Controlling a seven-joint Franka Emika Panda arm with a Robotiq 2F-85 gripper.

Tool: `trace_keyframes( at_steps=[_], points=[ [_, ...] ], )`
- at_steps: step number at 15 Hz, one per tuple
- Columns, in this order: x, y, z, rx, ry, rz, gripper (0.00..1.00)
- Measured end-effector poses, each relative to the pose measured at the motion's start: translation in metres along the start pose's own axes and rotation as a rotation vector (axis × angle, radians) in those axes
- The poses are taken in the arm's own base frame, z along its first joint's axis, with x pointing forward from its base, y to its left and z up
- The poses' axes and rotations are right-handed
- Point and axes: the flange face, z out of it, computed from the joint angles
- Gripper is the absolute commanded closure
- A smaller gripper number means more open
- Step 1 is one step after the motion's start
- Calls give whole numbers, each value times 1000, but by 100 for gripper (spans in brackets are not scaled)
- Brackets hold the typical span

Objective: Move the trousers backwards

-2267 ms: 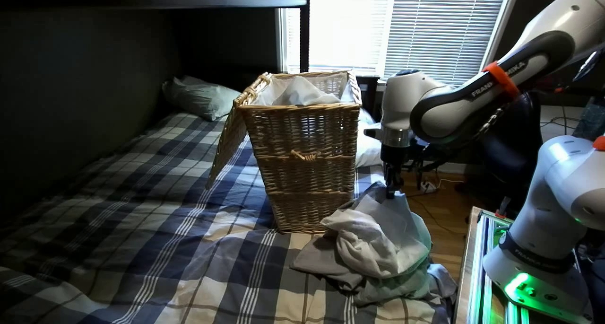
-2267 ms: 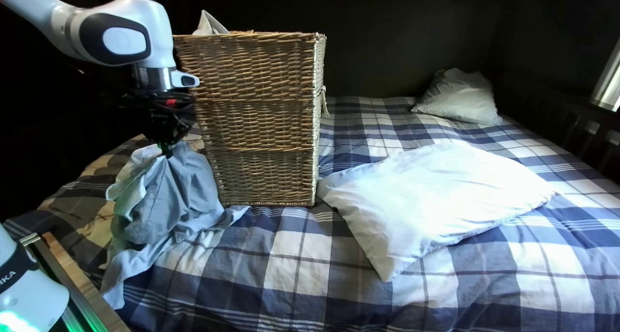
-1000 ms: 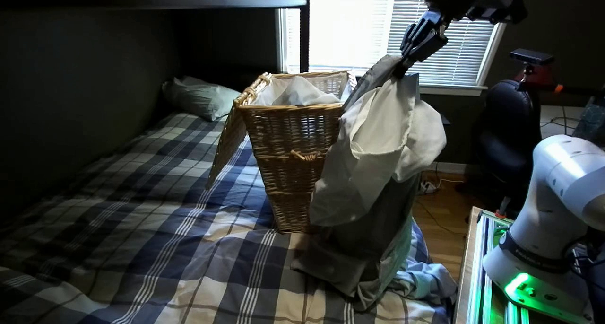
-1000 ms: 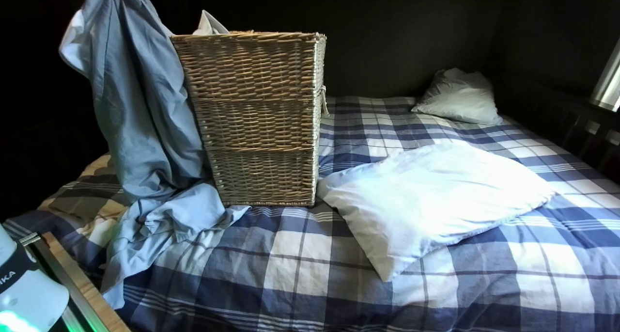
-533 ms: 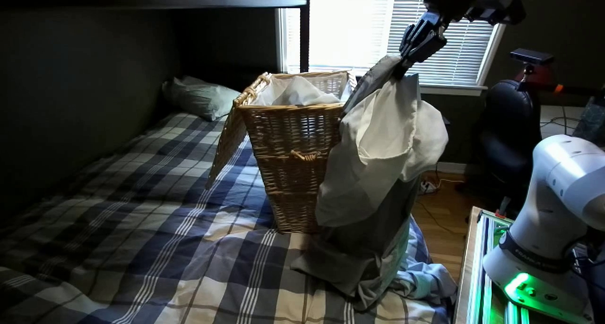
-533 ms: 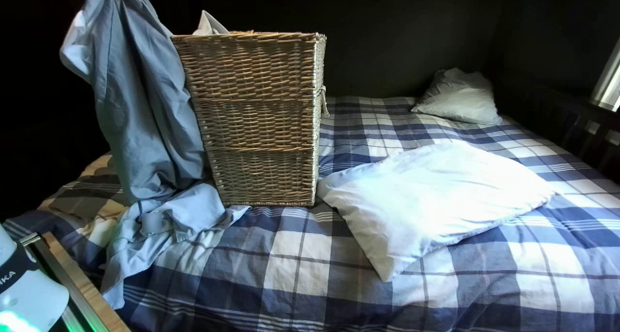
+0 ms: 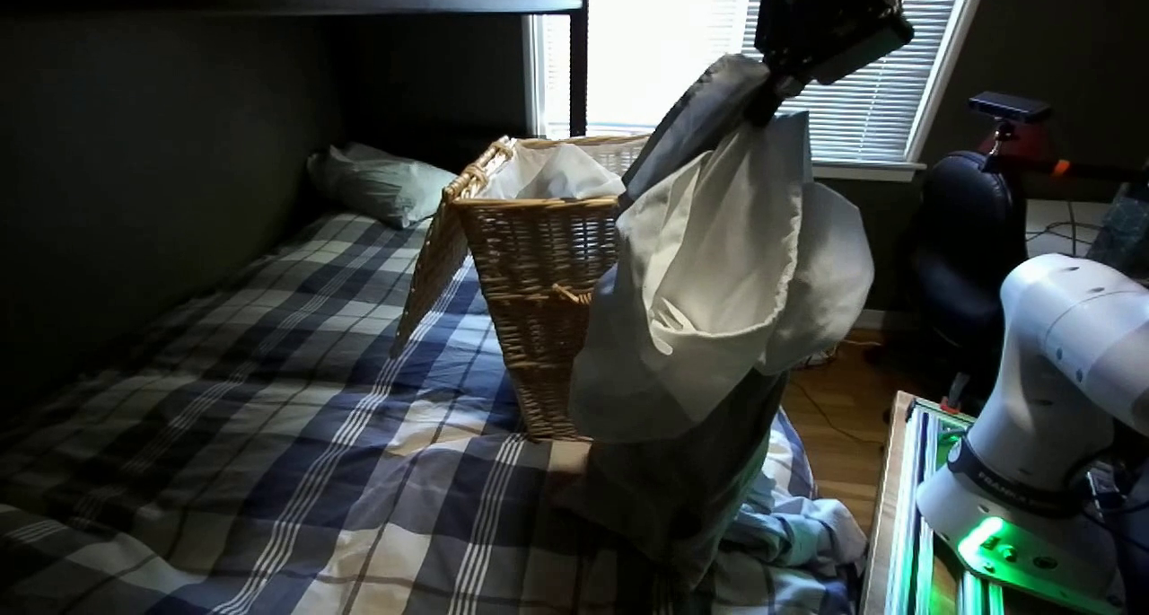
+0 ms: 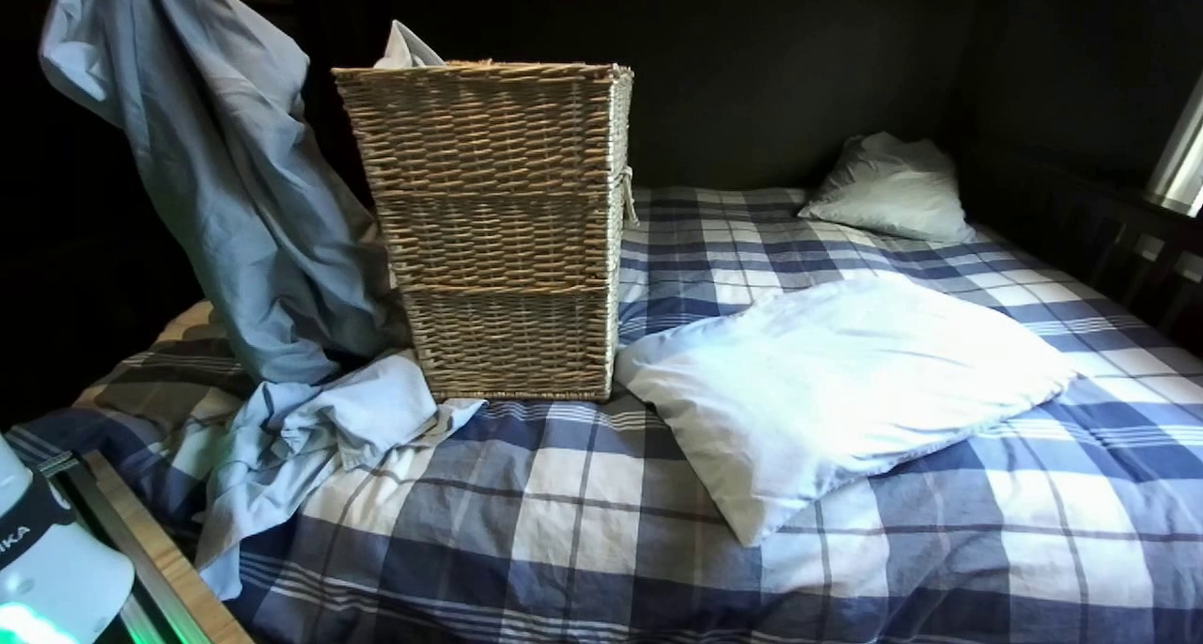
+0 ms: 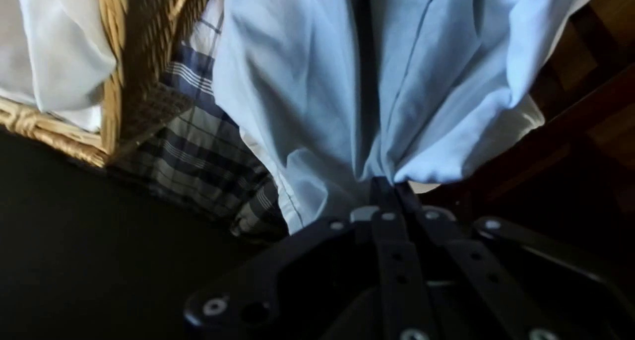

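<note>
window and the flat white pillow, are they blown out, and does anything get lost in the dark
In an exterior view the window glares white on its left side, with the gripper mostly near black against it; in an exterior view the white pillow is washed out across its middle; in the wrist view the lower left is almost black, while the cloth catches the light.

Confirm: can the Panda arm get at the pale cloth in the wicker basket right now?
Probably not yet: its gripper is shut on the grey-blue cloth, so it likely must let go first. Otherwise the way looks free: the wicker basket is open on top, the pale cloth showing inside.
</note>
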Motion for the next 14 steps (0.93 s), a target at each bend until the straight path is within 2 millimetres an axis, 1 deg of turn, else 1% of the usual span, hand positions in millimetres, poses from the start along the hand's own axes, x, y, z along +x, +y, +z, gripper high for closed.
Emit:
trace_keyframes(
  at_steps=[2, 4, 7, 10, 13, 14],
  points=[
    [28, -14, 2, 10, 7, -54, 99],
    [53, -19, 12, -2, 24, -92, 99],
    [85, -20, 40, -44, 67, -144, 99],
    [116, -22, 69, -94, 191, -172, 99],
    [138, -25, 100, -160, 294, -205, 99],
    [142, -27, 112, -174, 309, -221, 73]
  ],
)
